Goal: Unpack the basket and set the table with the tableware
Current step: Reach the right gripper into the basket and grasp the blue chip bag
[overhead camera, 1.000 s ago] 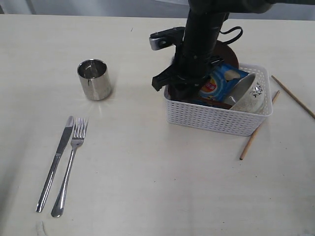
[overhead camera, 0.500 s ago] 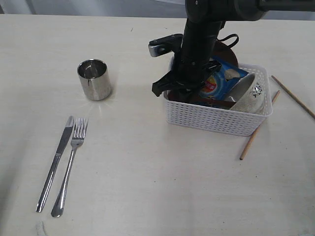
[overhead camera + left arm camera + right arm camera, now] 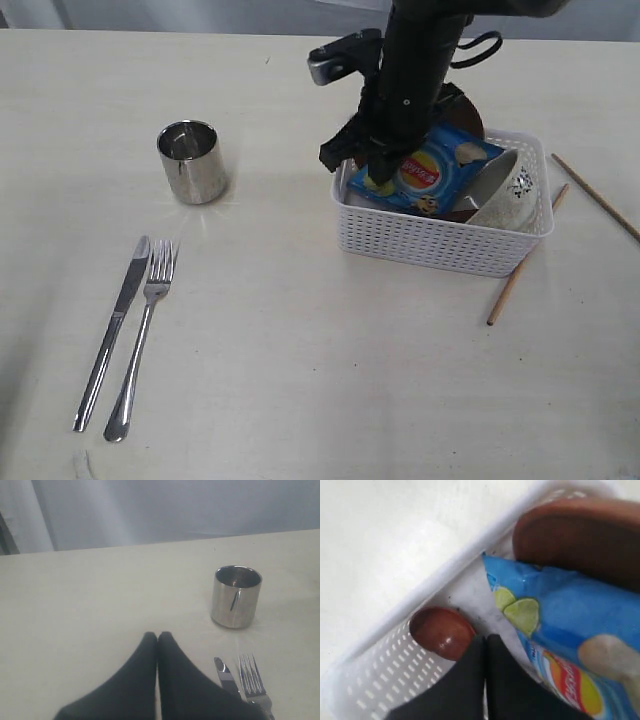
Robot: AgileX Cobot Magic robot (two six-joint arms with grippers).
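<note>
Fishing out the wooden spoon (image 3: 441, 632), tucked in a corner of the basket (image 3: 440, 240) right of centre in the ext view, prob needs the right claw (image 3: 485, 639), closed w/ tips beside it, to open, straddle it & lift clear of the chip bag (image 3: 430, 172); left claw (image 3: 157, 636) closed too.

The exterior view looks steeply down on the bench (image 3: 300, 350) from high up, the left wrist view skims low across it toward the cup (image 3: 236, 596), which both share, and the right wrist view peers close into the basket (image 3: 385, 675).
</note>
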